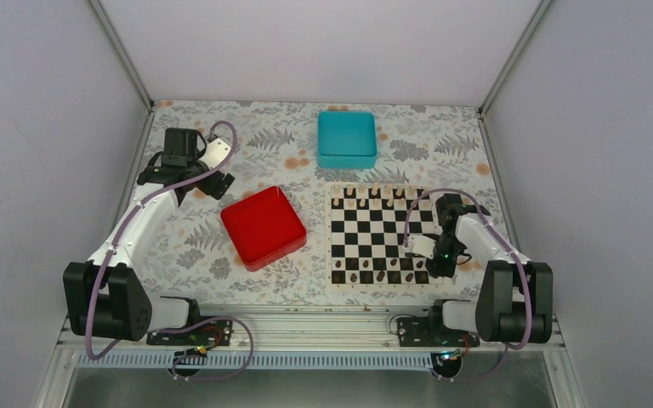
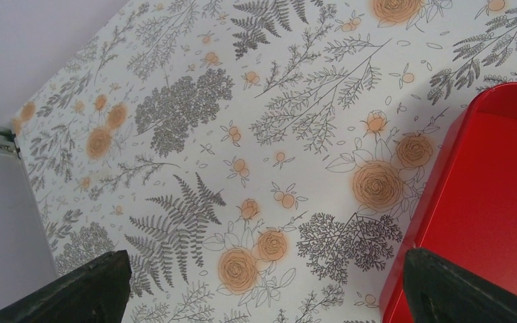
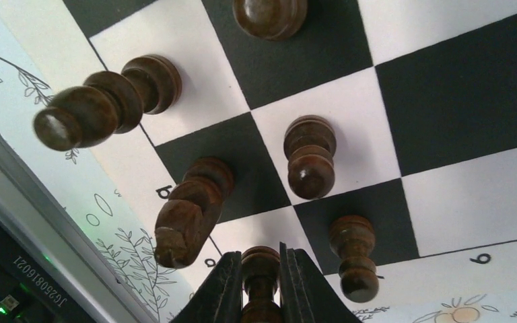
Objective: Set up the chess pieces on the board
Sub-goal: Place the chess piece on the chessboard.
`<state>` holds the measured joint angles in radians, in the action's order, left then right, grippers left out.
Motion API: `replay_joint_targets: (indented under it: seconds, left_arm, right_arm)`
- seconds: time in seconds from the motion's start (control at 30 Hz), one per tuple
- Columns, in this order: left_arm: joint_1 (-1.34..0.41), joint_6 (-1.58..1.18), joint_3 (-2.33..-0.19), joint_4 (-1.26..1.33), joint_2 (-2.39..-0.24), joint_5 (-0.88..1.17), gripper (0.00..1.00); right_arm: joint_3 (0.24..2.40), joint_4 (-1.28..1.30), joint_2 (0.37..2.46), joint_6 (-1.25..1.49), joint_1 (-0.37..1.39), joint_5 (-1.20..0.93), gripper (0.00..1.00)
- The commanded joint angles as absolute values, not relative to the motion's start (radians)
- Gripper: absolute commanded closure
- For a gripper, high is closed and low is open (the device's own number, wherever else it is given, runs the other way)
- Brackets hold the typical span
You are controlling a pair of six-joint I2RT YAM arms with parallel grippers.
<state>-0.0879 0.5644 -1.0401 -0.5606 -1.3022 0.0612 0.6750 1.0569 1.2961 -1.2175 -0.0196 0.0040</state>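
The black and white chessboard (image 1: 383, 235) lies right of centre. Several dark brown pieces (image 1: 380, 276) stand along its near rows; pale pieces line the far row. My right gripper (image 1: 439, 270) is at the board's near right corner. In the right wrist view it (image 3: 261, 279) is shut on a dark piece (image 3: 260, 269) whose base is down on a near-edge square. Beside it stand a dark knight (image 3: 188, 219), a tall piece (image 3: 104, 104) and dark pawns (image 3: 309, 156), (image 3: 355, 254). My left gripper (image 1: 208, 180) is open and empty over the tablecloth at the far left; its fingertips (image 2: 91, 289) show wide apart.
A red square tray (image 1: 263, 226) sits left of the board; its edge shows in the left wrist view (image 2: 491, 202). A teal box (image 1: 346, 138) stands behind the board. The flowered tablecloth (image 2: 242, 134) covers the table, with walls on both sides.
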Motion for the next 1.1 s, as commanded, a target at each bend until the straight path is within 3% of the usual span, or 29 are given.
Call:
replay_joint_targets:
  seconds: [0.0,0.63,1.07]
  left_arm:
    - [-0.088,0.562,-1.022,-0.549,-1.289,0.058,0.0]
    - [-0.087,0.569,-1.011,-0.546,-1.29,0.052,0.0]
    - [-0.087,0.57,-1.014,-0.554,-1.285,0.054,0.0]
  right_arm:
    - [0.651,1.034,1.304,-1.199,-0.011,-0.013,0.96]
    - [0.65,1.008,1.315,-1.19,-0.01,-0.01,0.96]
    - [0.655,1.043,1.308,-1.191,-0.011,0.013,0.85]
